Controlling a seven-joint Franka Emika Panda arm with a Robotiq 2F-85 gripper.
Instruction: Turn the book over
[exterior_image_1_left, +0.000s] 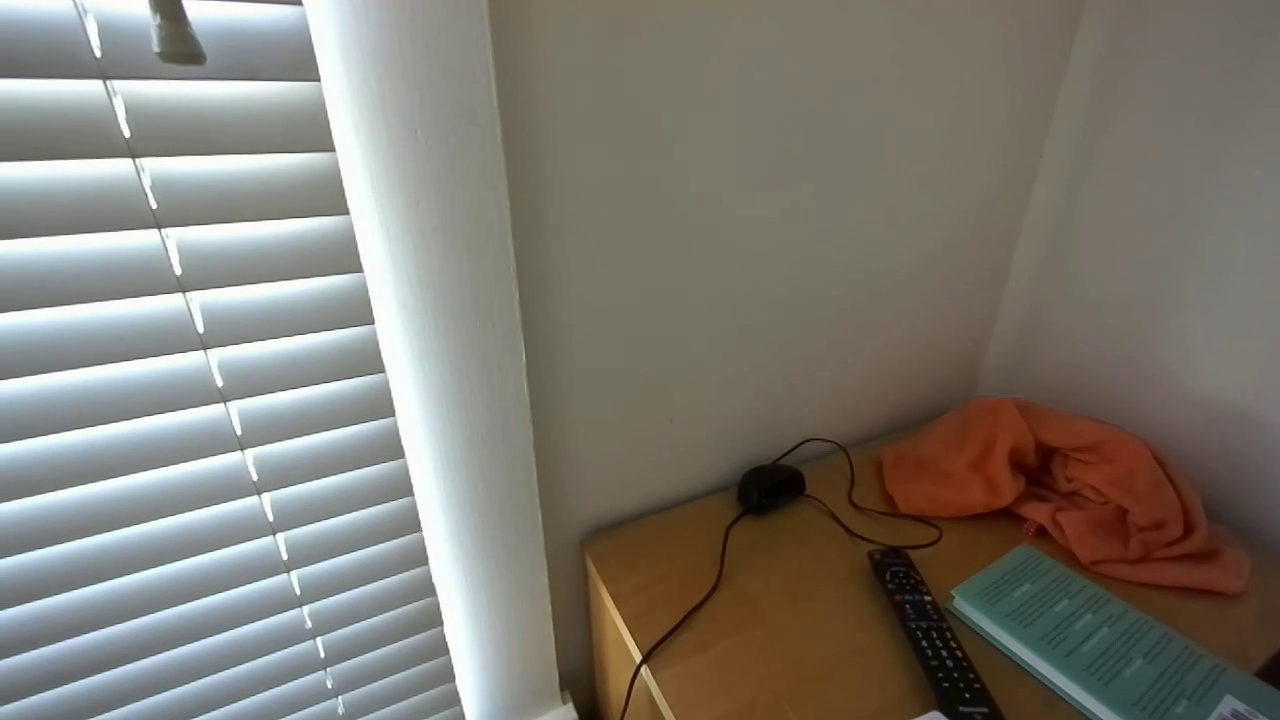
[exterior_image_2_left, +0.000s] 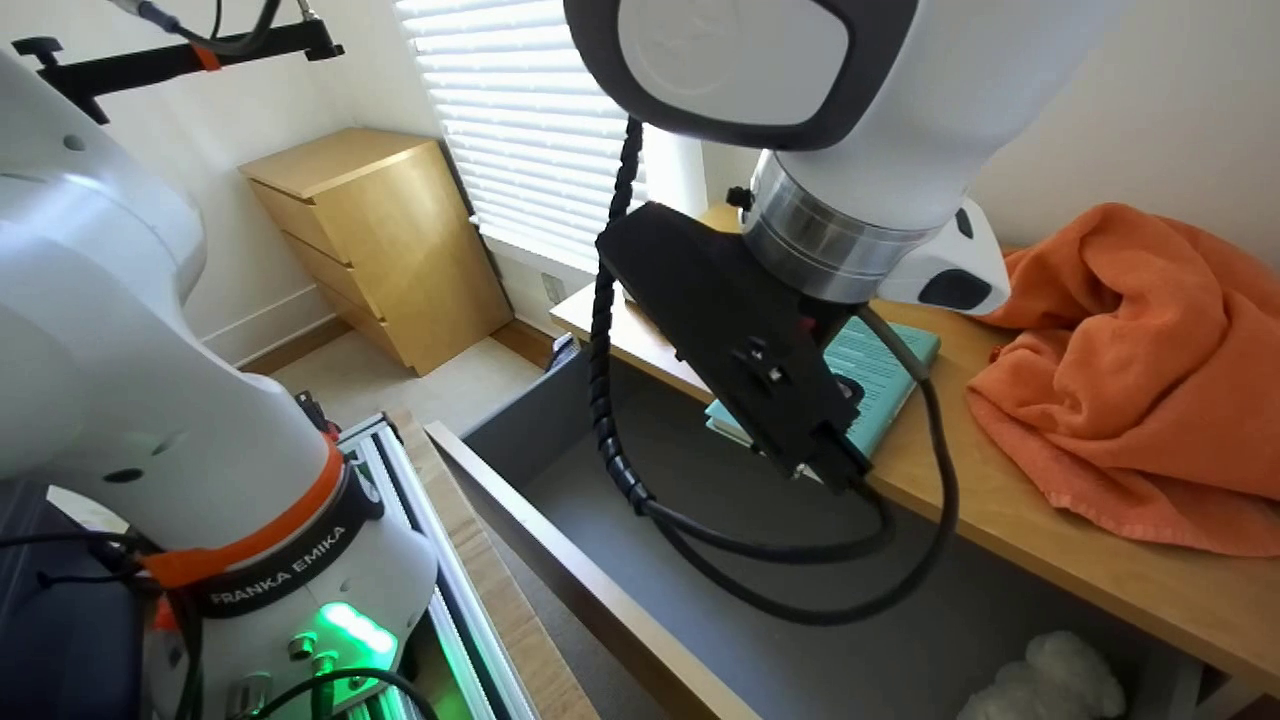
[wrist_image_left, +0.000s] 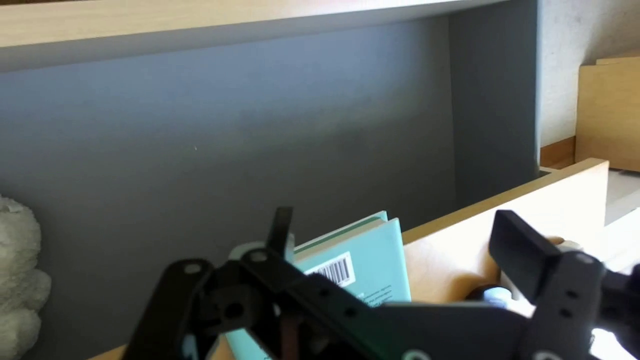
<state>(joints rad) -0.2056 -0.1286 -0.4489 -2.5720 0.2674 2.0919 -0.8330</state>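
The teal book (exterior_image_1_left: 1110, 630) lies flat on the wooden dresser top, its printed text side up. It also shows in an exterior view (exterior_image_2_left: 875, 375), partly behind the arm's black wrist mount (exterior_image_2_left: 740, 340). In the wrist view the book (wrist_image_left: 377, 260) shows its barcode corner and page edges; that end reaches to or past the dresser's front edge. My gripper (wrist_image_left: 395, 217) is open, its fingers wide apart with nothing held. One finger appears near the book's barcode end, the other off to the side over the wood. Whether a finger touches the book cannot be told.
An open grey drawer (exterior_image_2_left: 640, 560) lies below the dresser's front edge, with a white fluffy thing (exterior_image_2_left: 1050, 680) in it. An orange cloth (exterior_image_1_left: 1080, 480) is bunched behind the book. A black remote (exterior_image_1_left: 930, 635) lies beside the book, and a corded black box (exterior_image_1_left: 770, 487) stands near the wall.
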